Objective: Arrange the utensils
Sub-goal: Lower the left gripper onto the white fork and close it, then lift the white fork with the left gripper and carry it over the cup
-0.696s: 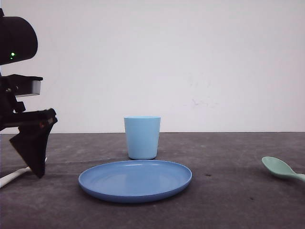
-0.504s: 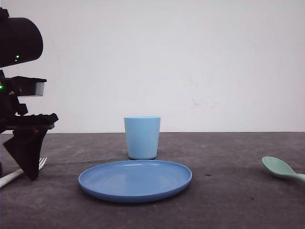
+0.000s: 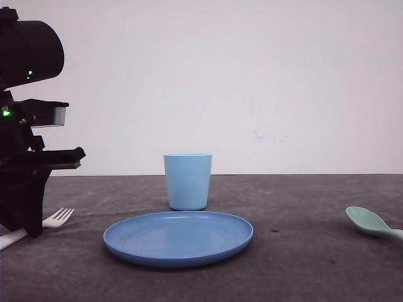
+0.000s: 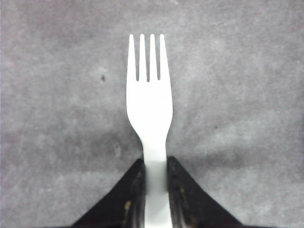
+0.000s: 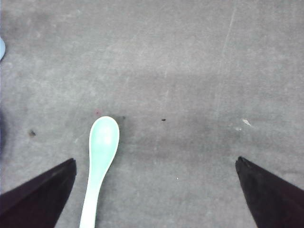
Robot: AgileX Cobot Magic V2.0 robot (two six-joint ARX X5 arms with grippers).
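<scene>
The left gripper (image 4: pixel 155 190) has its fingers closed on the handle of the white fork (image 4: pixel 148 102), left of the blue plate (image 3: pixel 179 237). The right gripper (image 5: pixel 156 190) has wide fingers; the green spoon (image 5: pixel 100 161) lies between them, far right of the plate.

My left arm (image 3: pixel 28 126) is all matte black — fat round housing up top, two tiny green LEDs glowing, and a small grey-silver block on the side. Both wrist cams show black wedge-shaped fingers (image 4: pixel 124 204), the left ones a bit scuffed — worn spots.
</scene>
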